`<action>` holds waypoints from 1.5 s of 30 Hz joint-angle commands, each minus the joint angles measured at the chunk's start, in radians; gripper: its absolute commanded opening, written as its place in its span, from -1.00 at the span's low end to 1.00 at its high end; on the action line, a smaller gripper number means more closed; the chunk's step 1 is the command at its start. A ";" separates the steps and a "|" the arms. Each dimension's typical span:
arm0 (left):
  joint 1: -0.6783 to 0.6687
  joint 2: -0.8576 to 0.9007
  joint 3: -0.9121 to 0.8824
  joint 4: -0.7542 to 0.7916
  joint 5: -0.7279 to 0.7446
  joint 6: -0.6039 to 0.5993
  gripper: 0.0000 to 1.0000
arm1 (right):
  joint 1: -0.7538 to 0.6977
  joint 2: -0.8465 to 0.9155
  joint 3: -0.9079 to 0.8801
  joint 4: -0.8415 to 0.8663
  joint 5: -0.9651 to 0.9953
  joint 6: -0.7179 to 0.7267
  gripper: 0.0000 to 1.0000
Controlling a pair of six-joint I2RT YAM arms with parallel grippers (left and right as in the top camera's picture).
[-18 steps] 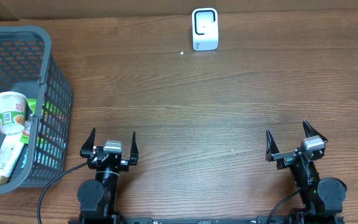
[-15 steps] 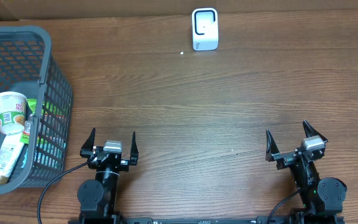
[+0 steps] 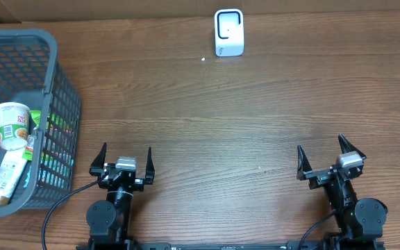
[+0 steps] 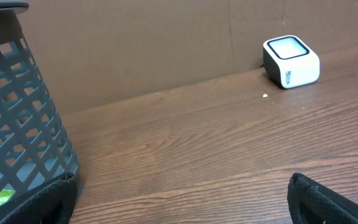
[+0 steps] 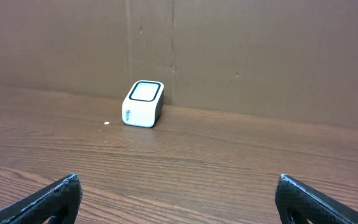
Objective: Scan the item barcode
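A white barcode scanner (image 3: pixel 228 32) with a dark-rimmed window stands at the far edge of the wooden table; it shows too in the left wrist view (image 4: pixel 291 61) and the right wrist view (image 5: pixel 143 104). Items lie in a grey mesh basket (image 3: pixel 55 97) at the left: a white cup with a green label (image 3: pixel 12 125), a pale tube (image 3: pixel 5 176) and a green packet (image 3: pixel 36 121). My left gripper (image 3: pixel 121 158) rests open at the near edge, just right of the basket, with nothing between its fingers. At the near right, my right gripper (image 3: pixel 323 156) is open and holds nothing.
A brown cardboard wall (image 5: pixel 241 56) backs the table behind the scanner. The basket's wall (image 4: pixel 17 130) stands close on the left of my left gripper. A small white speck (image 3: pixel 203 59) lies on the wood near the scanner.
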 commanded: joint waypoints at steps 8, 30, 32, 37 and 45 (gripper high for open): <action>-0.002 -0.011 -0.005 -0.002 -0.010 -0.003 0.99 | 0.002 -0.008 -0.011 0.007 0.011 0.006 1.00; -0.002 -0.011 -0.005 -0.002 -0.010 -0.003 0.99 | 0.002 -0.008 -0.011 0.007 0.011 0.006 1.00; -0.002 -0.011 -0.005 -0.002 -0.010 -0.003 0.99 | 0.002 -0.008 -0.011 0.007 0.011 0.006 1.00; -0.002 -0.011 -0.005 -0.002 -0.010 -0.003 0.99 | 0.002 -0.008 -0.011 0.007 0.011 0.006 1.00; -0.001 -0.011 -0.004 0.005 0.003 -0.071 0.99 | 0.002 -0.008 -0.011 0.007 0.011 0.006 1.00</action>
